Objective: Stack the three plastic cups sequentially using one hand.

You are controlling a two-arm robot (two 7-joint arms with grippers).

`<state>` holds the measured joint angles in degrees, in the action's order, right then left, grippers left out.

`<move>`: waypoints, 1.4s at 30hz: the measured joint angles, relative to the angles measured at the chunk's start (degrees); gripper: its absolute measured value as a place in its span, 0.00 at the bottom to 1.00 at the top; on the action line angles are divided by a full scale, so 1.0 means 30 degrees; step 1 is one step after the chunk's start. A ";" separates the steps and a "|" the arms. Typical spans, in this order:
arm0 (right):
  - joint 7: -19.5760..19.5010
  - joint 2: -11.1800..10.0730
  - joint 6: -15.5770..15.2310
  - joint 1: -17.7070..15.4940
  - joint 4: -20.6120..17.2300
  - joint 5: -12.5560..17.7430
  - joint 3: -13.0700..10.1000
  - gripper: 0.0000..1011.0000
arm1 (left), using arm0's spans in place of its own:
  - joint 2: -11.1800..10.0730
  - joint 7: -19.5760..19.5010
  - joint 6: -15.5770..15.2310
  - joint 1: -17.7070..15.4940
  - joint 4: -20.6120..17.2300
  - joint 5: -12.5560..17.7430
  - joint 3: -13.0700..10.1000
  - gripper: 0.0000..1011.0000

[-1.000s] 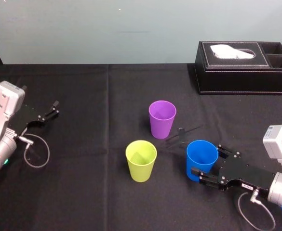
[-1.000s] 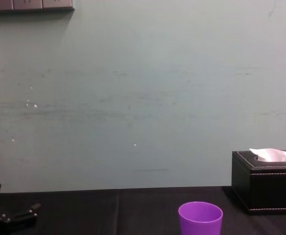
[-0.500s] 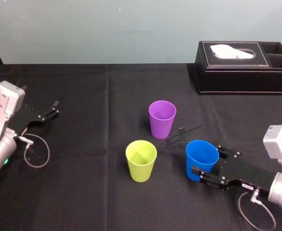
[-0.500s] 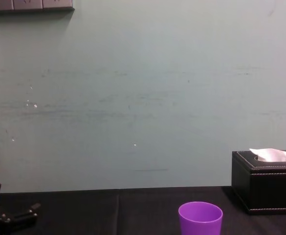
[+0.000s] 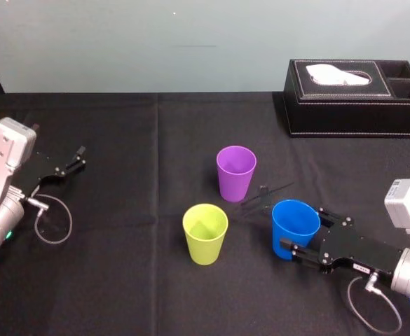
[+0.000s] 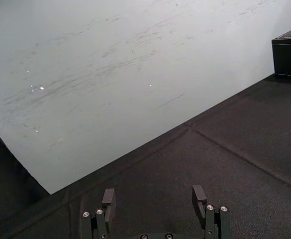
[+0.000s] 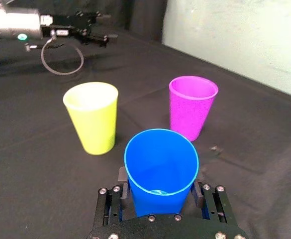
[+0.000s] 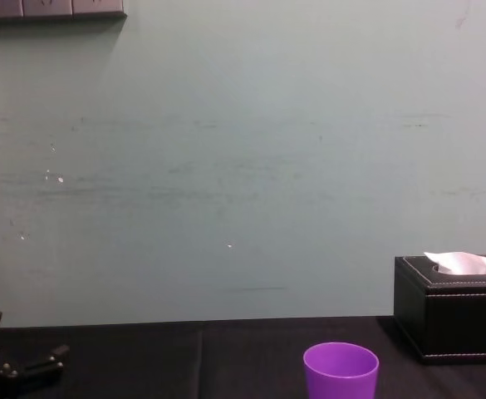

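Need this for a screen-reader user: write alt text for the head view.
The right gripper grips the blue cup at the near right of the black table; the yellow-green cup and purple cup stand upright and apart to its left. The left gripper rests open at far left, a black tissue box at back right.

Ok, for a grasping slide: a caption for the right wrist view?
Right gripper clamps the blue cup; yellow-green cup and purple cup stand upright beyond, left gripper parked farther back.

Cut by chest view's bottom edge: purple cup (image 8: 341,371), base unseen. Cropped at right edge there: tissue box (image 8: 452,322). Hidden in wrist view between fingers of right gripper (image 7: 161,180): blue cup (image 7: 161,155) base.
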<state>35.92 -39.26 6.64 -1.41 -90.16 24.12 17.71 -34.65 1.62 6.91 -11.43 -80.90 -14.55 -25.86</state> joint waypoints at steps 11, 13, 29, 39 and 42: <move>-0.1169 -0.0635 -0.1224 -0.0654 -0.2438 0.0254 -0.0947 0.71 | 0.0000 0.0000 0.0000 0.0000 0.0000 0.0001 0.0000 1.00; -0.1360 -0.0755 -0.1799 -0.0593 -0.2857 0.0342 -0.1069 0.71 | 0.0000 0.0000 0.0000 0.0000 0.0000 0.0001 0.0001 1.00; -0.2005 -0.0324 -0.4136 0.2082 -0.3869 0.0703 -0.0709 0.71 | 0.0000 0.0000 0.0000 0.0000 0.0000 0.0000 0.0000 1.00; -0.2337 0.0617 -0.5008 0.4188 -0.2973 0.0629 0.0288 0.71 | 0.0001 0.0001 0.0000 -0.0001 0.0000 0.0000 0.0001 1.00; -0.2353 0.0851 -0.5153 0.4695 -0.2673 0.0534 0.0591 0.71 | 0.0000 0.0000 0.0000 -0.0001 0.0001 0.0000 0.0000 1.00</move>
<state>28.86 -36.71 -8.82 12.67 -98.18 25.72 19.49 -34.65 1.62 6.91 -11.44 -80.90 -14.55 -25.86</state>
